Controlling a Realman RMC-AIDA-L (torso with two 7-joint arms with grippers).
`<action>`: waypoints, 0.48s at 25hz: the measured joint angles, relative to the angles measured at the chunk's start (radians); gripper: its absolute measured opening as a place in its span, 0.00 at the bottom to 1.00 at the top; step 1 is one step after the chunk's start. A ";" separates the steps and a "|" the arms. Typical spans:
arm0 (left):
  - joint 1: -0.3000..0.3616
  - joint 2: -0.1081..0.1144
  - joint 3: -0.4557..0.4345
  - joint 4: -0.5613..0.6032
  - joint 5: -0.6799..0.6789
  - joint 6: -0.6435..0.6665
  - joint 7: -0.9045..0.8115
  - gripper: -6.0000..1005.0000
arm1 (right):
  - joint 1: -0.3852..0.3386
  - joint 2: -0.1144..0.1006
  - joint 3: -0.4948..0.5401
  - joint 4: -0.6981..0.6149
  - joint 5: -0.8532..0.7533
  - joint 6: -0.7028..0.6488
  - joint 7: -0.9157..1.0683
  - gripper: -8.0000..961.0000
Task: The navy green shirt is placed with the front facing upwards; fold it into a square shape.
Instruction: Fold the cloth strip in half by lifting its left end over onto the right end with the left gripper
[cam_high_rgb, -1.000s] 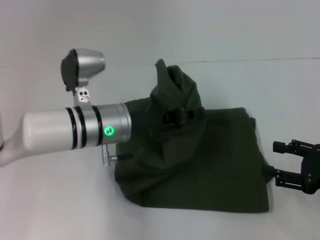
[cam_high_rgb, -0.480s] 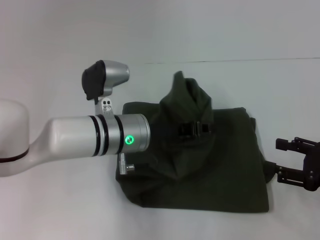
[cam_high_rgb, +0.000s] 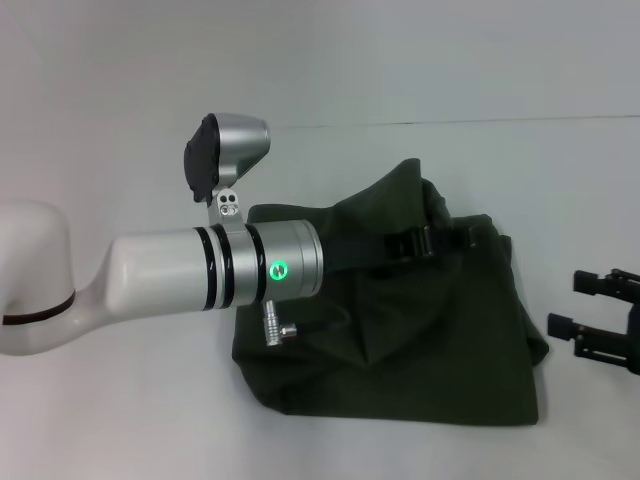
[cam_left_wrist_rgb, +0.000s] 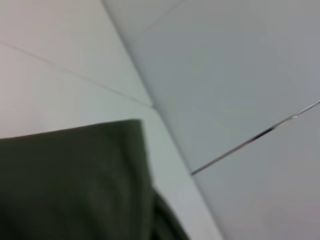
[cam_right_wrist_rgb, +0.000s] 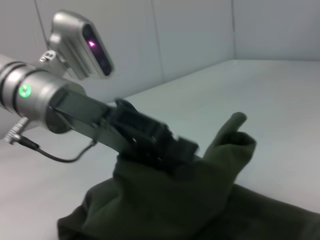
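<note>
The navy green shirt lies partly folded on the white table, back side up, with no lettering showing. My left gripper is opening to release a lifted fold of the cloth over the shirt's upper right part. From the right wrist view the same left gripper is releasing the shirt, with a loose flap poking up beside it. The left wrist view shows only an edge of the shirt against the table. My right gripper stands open just off the shirt's right edge, holding nothing.
The white table extends around the shirt on all sides. My left forearm and its wrist camera housing cover the shirt's left part in the head view. A wall seam runs behind.
My left arm has carried the pinched fold to the right across the shirt, and the raised peak of cloth has sunk lower. My right gripper has drifted slightly right.
</note>
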 joint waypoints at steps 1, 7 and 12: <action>0.000 0.000 0.004 0.001 -0.017 0.008 0.000 0.33 | -0.002 -0.002 0.010 -0.001 0.000 0.000 0.000 0.82; -0.006 0.000 0.039 0.008 -0.142 0.068 0.008 0.67 | -0.007 -0.008 0.051 -0.003 0.001 -0.005 0.000 0.82; 0.000 0.003 0.024 0.040 -0.177 0.138 0.030 0.78 | 0.004 -0.003 0.053 -0.004 0.003 -0.007 -0.004 0.82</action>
